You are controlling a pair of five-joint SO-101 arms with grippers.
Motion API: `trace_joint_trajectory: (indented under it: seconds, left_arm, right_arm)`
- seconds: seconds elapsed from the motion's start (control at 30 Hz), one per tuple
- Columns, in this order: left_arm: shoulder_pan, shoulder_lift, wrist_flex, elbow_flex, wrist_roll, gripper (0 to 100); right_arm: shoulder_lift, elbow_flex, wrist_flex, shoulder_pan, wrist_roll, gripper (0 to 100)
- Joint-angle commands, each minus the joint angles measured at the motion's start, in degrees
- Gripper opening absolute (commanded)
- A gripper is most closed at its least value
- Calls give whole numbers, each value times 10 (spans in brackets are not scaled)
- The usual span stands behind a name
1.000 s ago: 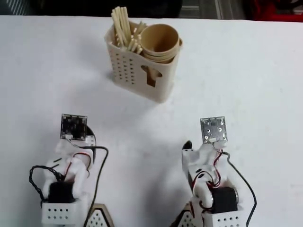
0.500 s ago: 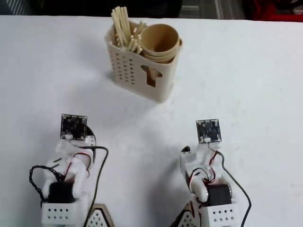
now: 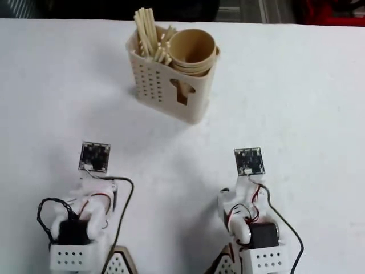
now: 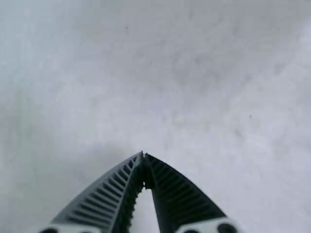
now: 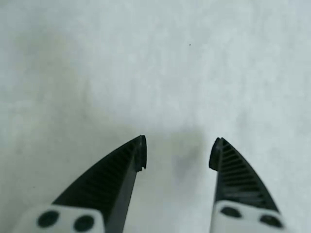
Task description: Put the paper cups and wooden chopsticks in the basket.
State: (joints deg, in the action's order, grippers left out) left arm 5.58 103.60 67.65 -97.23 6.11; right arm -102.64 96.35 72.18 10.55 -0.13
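Distance favours neither arm: the cream perforated plastic basket [image 3: 171, 85], holding tan paper cups [image 3: 193, 48] and upright wooden chopsticks [image 3: 147, 34], stands by the white table's [image 3: 296, 103] far edge, well ahead of both. Your left gripper [image 4: 144, 156] is pinched together, empty; your right gripper [image 5: 179, 150] gapes wide.

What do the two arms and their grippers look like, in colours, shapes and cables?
Both are white plastic with black motors and perforated white bases. Each arm has a black cable and thin red wires. Each bears a small square dark circuit board. The left gripper and right gripper have black, ribbed, pointed fingers on white mounts.
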Motion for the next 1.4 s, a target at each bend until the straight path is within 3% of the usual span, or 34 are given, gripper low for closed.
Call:
trace_joint_trajectory:
  seconds: [0.0, 0.23, 1.37]
  left_arm:
    - [2, 2, 24, 3, 2, 27]
    - [0, 2, 58, 3, 5, 26]
    - [2, 4, 34, 3, 4, 28]
  right_arm:
    - [-4, 5, 4, -5, 4, 220]
    - [-4, 5, 4, -5, 4, 220]
    - [-4, 5, 4, -5, 4, 220]
